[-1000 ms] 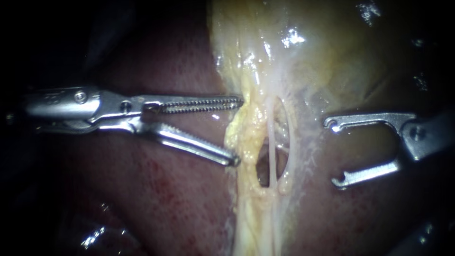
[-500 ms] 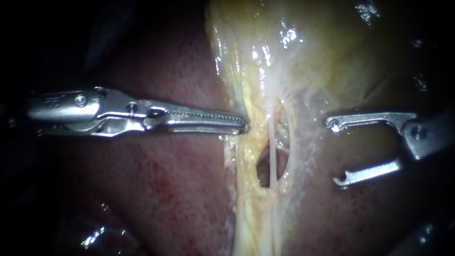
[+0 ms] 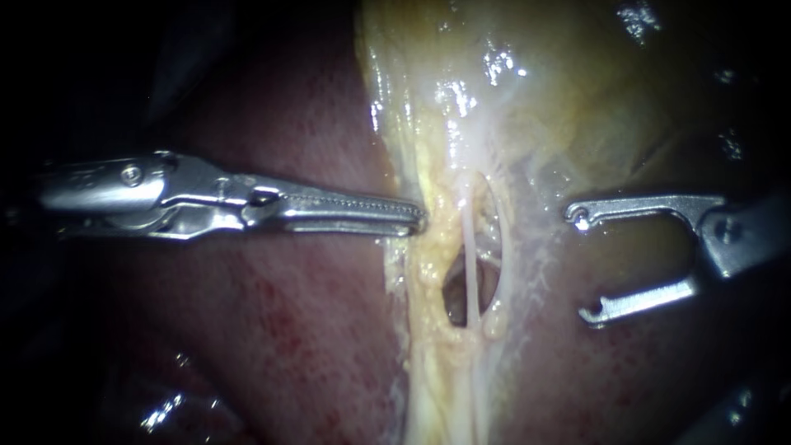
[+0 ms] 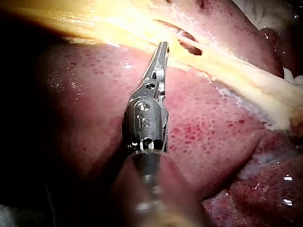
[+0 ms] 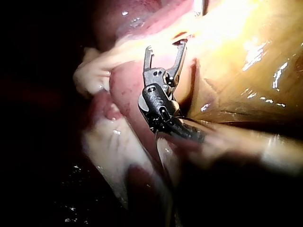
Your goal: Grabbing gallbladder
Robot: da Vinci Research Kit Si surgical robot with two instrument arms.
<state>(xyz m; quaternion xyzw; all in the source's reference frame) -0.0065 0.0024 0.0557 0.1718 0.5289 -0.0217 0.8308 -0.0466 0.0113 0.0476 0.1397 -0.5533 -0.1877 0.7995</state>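
Observation:
The gallbladder [image 3: 577, 99] is a pale yellow, glistening sac at the upper right, narrowing into a fatty yellow strand [image 3: 428, 272] that runs down over the liver [image 3: 288, 330]. My left instrument [image 3: 420, 218] comes in level from the left, its toothed jaws shut on the strand's left edge; the left wrist view shows the same tip [image 4: 163, 46] pinching yellow tissue. A thin pale tube [image 3: 470, 264] crosses a dark window in the strand. My right instrument [image 3: 583, 264] stands open to the right of the strand, touching nothing, as its wrist view [image 5: 165, 46] also shows.
Dark red speckled liver [image 4: 213, 132] lies under and around the left instrument. Wet folds of tissue [image 5: 113, 142] sit beside the right instrument's shaft. The scene's edges fall into darkness.
My left instrument's jaws have closed from wide open onto the strand's left edge, then drawn it slightly to the left. The right instrument has stayed where it was, open.

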